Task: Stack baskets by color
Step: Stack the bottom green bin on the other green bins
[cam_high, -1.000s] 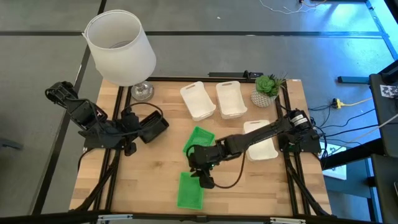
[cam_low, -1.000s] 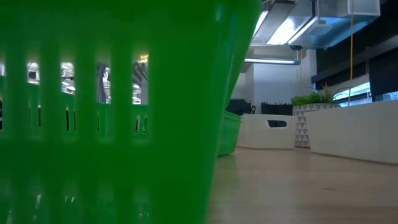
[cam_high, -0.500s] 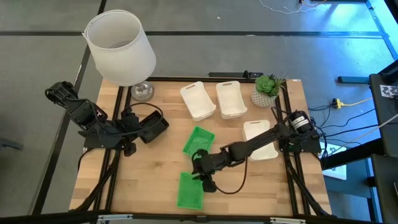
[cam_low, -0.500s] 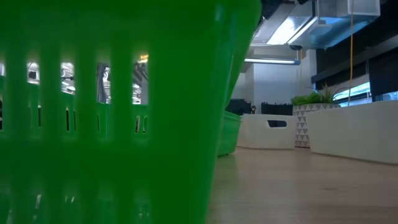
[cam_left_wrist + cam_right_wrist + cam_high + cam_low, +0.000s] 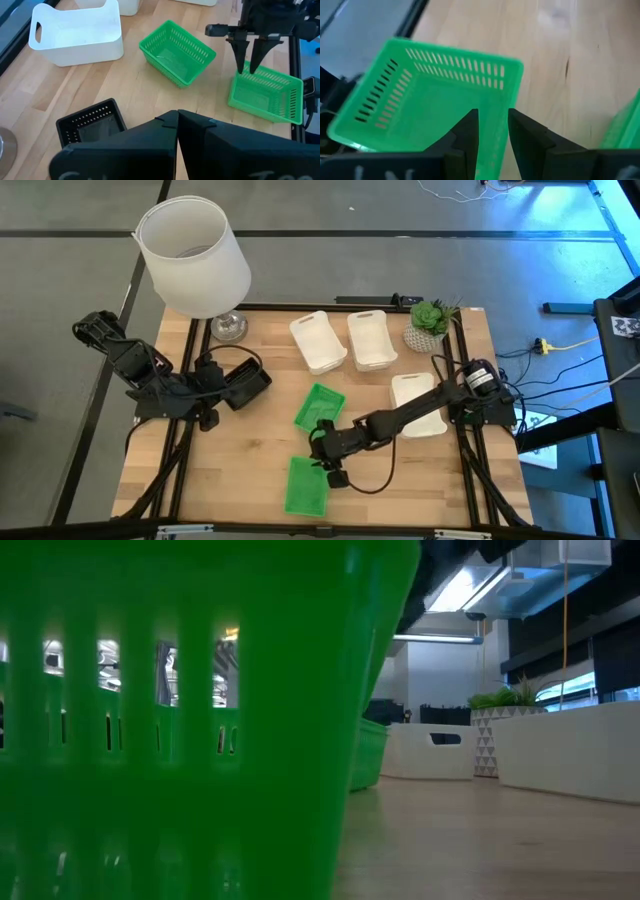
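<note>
Jaws of the right gripper (image 5: 251, 62) straddle, part-open, the near green basket (image 5: 267, 95)'s thin rim, which looks light, springy, best pinched there.

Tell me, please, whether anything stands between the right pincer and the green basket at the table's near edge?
Nothing visible does. The right pincer hangs open directly over the rim of the near green basket, its fingers straddling that wall with only air below. The other green basket lies apart.
</note>
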{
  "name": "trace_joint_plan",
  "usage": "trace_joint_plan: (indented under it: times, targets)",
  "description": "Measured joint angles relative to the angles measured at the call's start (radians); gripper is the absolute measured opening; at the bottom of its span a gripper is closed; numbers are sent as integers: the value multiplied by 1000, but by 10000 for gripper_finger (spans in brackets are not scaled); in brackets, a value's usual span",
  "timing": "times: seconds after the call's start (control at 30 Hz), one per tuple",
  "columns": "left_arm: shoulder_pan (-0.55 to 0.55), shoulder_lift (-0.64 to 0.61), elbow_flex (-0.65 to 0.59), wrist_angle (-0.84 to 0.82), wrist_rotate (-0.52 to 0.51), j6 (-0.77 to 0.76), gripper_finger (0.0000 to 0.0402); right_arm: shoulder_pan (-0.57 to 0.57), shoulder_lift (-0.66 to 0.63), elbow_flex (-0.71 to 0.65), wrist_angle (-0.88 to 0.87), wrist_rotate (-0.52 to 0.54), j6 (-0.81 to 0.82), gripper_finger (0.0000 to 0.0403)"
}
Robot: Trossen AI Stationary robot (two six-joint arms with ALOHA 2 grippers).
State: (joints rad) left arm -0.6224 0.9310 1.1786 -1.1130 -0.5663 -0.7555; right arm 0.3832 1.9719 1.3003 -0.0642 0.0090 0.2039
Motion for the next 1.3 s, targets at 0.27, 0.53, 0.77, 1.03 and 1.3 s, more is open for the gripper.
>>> trace_joint_plan:
  times: [0.27,0.53,0.77,1.03,1.3]
  targets:
    - [0,0,0,1,0,0,0,0,49,0,14,-2,-30,103]
    - [0,0,0,3,0,0,0,0,87,0,29,-3,-32,103]
    - [0,0,0,3,0,0,0,0,91,0,25,-2,-30,103]
    - [0,0,0,4,0,0,0,-1,115,1,26,-1,30,74]
    - [0,0,0,4,0,0,0,-14,114,8,15,-34,197,4]
